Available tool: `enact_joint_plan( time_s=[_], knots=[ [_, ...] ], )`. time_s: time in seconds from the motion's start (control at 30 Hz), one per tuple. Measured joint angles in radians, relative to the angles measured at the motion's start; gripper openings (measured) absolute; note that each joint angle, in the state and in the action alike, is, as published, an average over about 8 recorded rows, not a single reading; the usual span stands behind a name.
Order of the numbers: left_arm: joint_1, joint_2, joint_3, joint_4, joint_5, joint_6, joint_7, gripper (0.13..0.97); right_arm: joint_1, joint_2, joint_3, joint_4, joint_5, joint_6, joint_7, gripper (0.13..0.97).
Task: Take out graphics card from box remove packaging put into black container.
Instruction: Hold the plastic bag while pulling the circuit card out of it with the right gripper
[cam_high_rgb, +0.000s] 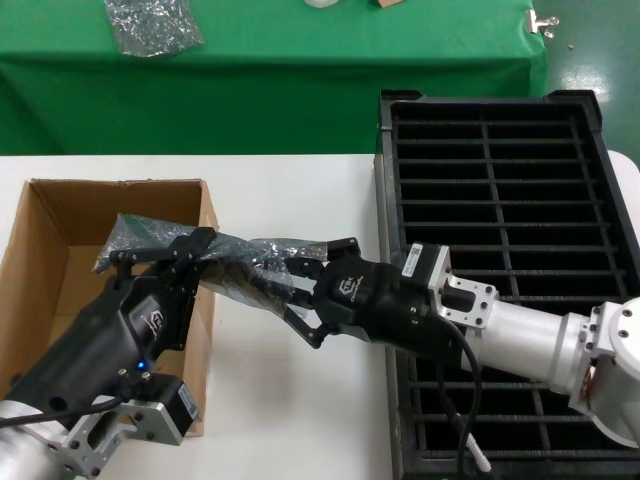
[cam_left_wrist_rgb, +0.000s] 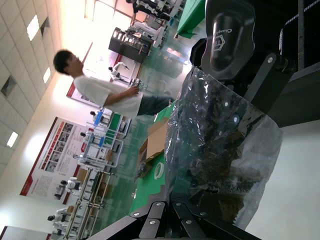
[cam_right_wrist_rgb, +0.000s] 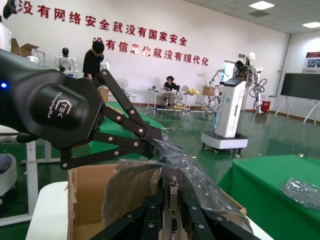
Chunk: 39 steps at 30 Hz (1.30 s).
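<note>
While the left gripper (cam_high_rgb: 165, 255) pinches one end of the packaging (cam_high_rgb: 240, 262) above the box (cam_high_rgb: 50, 260), the right gripper (cam_high_rgb: 290, 290) grips the graphics card (cam_right_wrist_rgb: 172, 197) inside it, beside the black container (cam_high_rgb: 500, 200).

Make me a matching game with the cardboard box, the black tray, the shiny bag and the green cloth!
Things:
1. box
2. black container
3. packaging
4. green cloth

Places:
A. held up between both grippers
B. on the robot's right, full of narrow slots
C. on the far table
D. on the robot's left, open on top

Pairs: 1-D, 2-B, 3-A, 4-C
</note>
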Motion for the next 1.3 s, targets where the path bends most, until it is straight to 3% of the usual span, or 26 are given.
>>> enact_joint_plan(
  time_s=[0.27, 0.47, 0.97, 1.3],
  knots=[
    [0.000, 0.000, 0.000, 0.000, 0.000, 0.000, 0.000, 0.139, -0.011, 0.005, 0.006, 0.021, 0.001, 0.006, 0.013, 0.191],
    [0.000, 0.000, 0.000, 0.000, 0.000, 0.000, 0.000, 0.139, -0.051, 0.065, 0.018, 0.133, -0.002, 0.016, 0.067, 0.189],
    [0.000, 0.000, 0.000, 0.000, 0.000, 0.000, 0.000, 0.139, -0.189, 0.315, 0.121, 0.517, -0.026, 0.094, 0.216, 0.188],
    [0.000, 0.000, 0.000, 0.000, 0.000, 0.000, 0.000, 0.139, -0.310, 0.544, 0.245, 0.764, -0.097, 0.175, 0.366, 0.188]
  ],
)
